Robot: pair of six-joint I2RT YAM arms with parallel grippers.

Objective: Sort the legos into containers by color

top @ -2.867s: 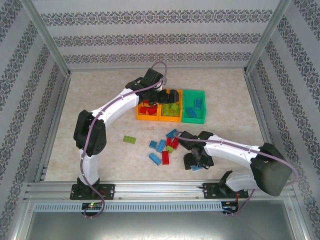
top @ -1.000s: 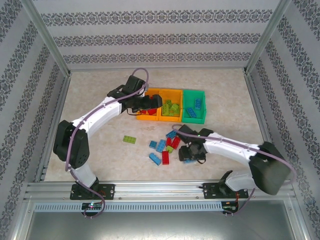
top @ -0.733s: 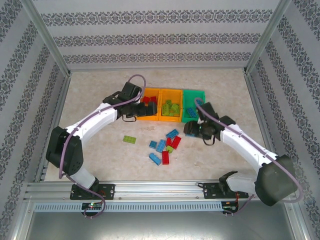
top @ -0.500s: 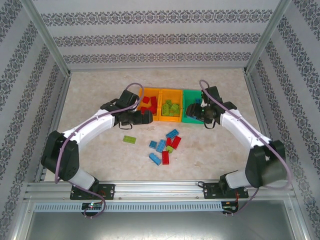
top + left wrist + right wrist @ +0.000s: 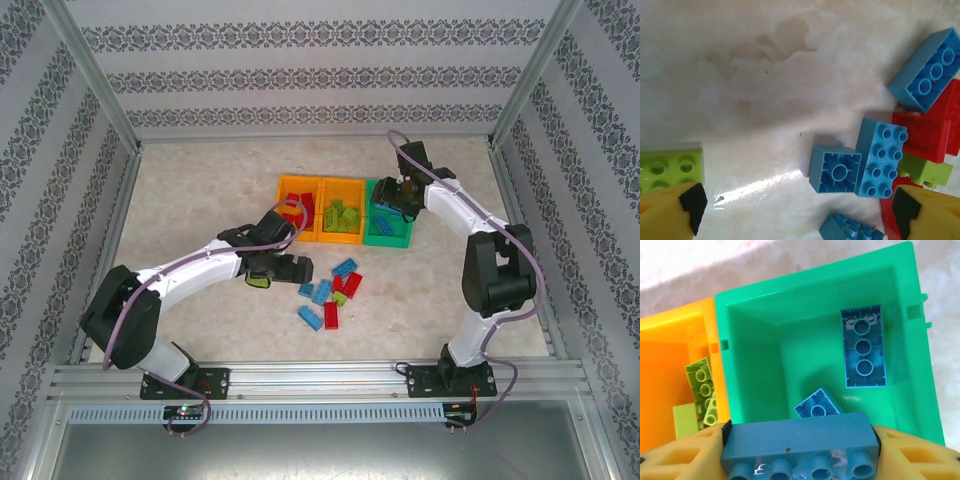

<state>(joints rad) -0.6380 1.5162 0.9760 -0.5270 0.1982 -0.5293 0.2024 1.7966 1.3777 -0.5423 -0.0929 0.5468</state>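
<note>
Moved over green plastic bin [image 5: 752, 345], 1 o'clock from loose brick pile [image 5: 323, 292]: right hand [image 5: 800, 452], blue studded plastic brick [image 5: 799, 439] pinched; left hand [image 5: 799, 205] lowered at pile, spread wide.

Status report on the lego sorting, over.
Right gripper shut on a blue brick, above the green bin. Left gripper open, low over the loose legos. Nothing in the way.
</note>
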